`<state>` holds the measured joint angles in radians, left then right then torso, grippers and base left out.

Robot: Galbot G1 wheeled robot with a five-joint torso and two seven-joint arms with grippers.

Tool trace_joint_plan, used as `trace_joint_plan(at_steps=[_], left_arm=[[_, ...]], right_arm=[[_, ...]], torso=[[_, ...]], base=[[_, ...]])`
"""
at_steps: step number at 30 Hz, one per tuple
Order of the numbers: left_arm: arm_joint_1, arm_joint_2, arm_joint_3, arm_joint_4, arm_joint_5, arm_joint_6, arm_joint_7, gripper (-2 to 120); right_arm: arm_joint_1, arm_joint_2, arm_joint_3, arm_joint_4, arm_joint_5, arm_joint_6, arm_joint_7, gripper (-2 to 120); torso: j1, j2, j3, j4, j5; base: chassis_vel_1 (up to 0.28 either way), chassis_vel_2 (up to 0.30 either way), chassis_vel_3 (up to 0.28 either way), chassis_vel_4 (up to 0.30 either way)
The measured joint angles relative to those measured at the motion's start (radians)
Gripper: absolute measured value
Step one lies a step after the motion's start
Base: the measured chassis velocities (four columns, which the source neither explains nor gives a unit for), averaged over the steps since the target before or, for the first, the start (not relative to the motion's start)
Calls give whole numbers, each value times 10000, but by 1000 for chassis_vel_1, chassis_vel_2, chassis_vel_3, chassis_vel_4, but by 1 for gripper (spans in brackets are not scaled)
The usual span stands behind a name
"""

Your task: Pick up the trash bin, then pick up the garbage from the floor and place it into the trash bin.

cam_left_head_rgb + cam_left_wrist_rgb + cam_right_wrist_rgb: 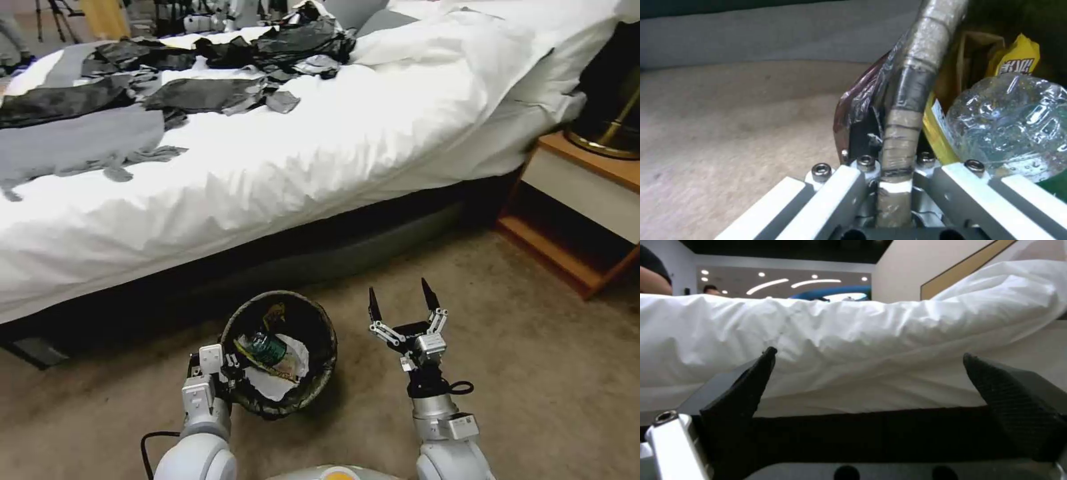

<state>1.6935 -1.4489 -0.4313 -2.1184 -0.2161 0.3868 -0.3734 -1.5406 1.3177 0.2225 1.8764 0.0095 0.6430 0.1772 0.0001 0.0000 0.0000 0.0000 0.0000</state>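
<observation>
The trash bin (313, 387) sits low in front of me, close to the bed's dark base, its dark bag folded over the rim (911, 76). My left gripper (225, 371) is shut on the rim's near-left side, one finger inside and one outside (889, 146). The garbage lies inside the bin: a clear bottle (267, 347) (1009, 123) with a green label, a white tissue wad (283, 381) and a yellow wrapper (275, 313) (1016, 58). My right gripper (402, 303) (869, 373) hangs open and empty to the right of the bin, pointing at the bed.
A bed (347, 147) with white covers spans the view ahead, with black and grey clothes (200, 93) strewn on it. A wooden nightstand (580, 200) stands at the right. Tan carpet (520, 347) lies open around the right gripper.
</observation>
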Motion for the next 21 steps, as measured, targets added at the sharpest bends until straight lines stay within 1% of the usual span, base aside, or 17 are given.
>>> trace_joint_plan(at_steps=[11, 15, 21], left_arm=[[73, 17, -47, -143, -8, 7, 9, 0], [110, -10, -64, -163, -8, 7, 11, 0], [154, -33, -128, -163, -7, 4, 24, 0]], right_arm=[[244, -59, -26, 8, 48, -78, -57, 100], [438, -80, -40, 26, 110, -136, -112, 100], [511, -78, -92, -2, 188, -146, -240, 100]], torso=[[0, 0, 0, -2, 0], [0, 0, 0, 2, 0], [0, 0, 0, 1, 0]], base=[[110, 106, 94, 106], [130, 138, 141, 123], [126, 126, 130, 130]])
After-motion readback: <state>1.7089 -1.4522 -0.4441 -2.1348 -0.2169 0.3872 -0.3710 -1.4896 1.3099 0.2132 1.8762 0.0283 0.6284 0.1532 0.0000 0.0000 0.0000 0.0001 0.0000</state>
